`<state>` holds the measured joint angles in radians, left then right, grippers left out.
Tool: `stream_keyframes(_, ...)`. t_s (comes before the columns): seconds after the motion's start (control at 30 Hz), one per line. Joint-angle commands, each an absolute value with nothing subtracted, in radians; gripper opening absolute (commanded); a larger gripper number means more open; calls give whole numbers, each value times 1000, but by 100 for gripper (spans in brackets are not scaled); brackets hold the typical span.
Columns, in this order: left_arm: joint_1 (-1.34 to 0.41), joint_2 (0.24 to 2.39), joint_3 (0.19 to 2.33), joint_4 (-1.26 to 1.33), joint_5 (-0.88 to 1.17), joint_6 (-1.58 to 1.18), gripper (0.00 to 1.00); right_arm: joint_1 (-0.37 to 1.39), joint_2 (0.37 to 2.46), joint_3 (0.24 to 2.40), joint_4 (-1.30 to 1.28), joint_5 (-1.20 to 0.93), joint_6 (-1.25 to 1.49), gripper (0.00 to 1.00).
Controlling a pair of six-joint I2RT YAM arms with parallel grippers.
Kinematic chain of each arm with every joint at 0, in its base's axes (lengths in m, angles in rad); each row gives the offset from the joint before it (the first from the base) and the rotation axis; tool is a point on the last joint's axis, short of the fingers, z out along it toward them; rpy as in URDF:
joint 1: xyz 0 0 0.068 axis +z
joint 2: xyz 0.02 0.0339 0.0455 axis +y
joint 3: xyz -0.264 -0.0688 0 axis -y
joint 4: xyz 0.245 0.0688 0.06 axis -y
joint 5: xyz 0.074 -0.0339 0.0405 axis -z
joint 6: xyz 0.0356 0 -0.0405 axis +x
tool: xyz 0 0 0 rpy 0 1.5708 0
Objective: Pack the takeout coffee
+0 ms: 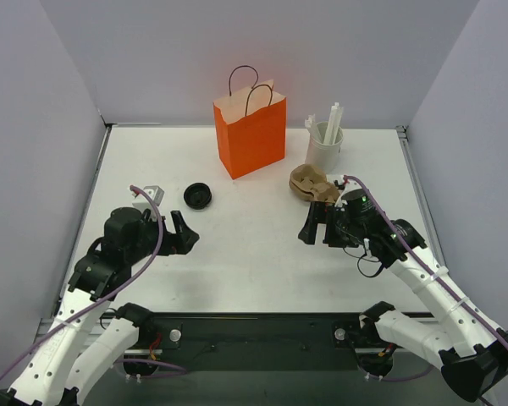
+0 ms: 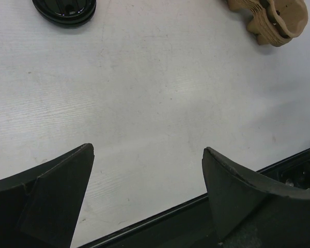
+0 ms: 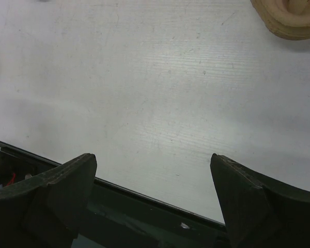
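Hovering over the surface [image 1: 254,254] in front of the orange bag [image 1: 252,135], left claw [image 1: 183,233] and right claw [image 1: 315,227] both stand released, jaws wide.

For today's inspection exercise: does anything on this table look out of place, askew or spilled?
A black lid lies loose on the table, left of the upright orange bag, with no cup under it; no lidded coffee cup shows in any view. Nothing looks spilled.
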<state>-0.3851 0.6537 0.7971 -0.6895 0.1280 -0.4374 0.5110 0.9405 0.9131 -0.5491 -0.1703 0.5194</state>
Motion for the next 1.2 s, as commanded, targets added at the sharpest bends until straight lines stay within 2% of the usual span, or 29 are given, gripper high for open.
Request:
stream_keyframes(0.0, -388, 667, 836, -703, 66, -453, 94, 509, 933, 936, -548, -134, 529, 98)
stream_keyframes(0.13, -387, 707, 906, -781, -142, -515, 91, 509, 913, 928, -568, -126, 537, 98)
stream_keyframes(0.17, -388, 741, 925, -828, -260, -534, 91, 511, 905, 922, -568, -133, 535, 97)
stream_keyframes(0.3, -361, 880, 1044, -935, -443, -560, 89, 511, 864, 885, -554, -172, 520, 95)
stream_keyframes(0.4, -305, 1021, 1143, -1005, -506, -539, 77, 509, 822, 853, -534, -190, 499, 93)
stream_keyframes(0.43, -241, 1072, 1175, -1020, -509, -529, 72, 511, 804, 845, -523, -195, 488, 93)
stream_keyframes(0.53, -105, 1120, 1181, -996, -445, -483, 69, 511, 766, 824, -508, -222, 483, 89)
stream_keyframes(0.67, -49, 1186, 1143, -919, -416, -454, 58, 512, 724, 787, -465, -302, 476, 81)
stream_keyframes(0.8, -37, 1230, 1114, -888, -420, -439, 53, 514, 718, 764, -442, -340, 480, 77)
stream_keyframes(1.17, -20, 1238, 1037, -845, -446, -410, 50, 515, 735, 781, -430, -379, 468, 71)
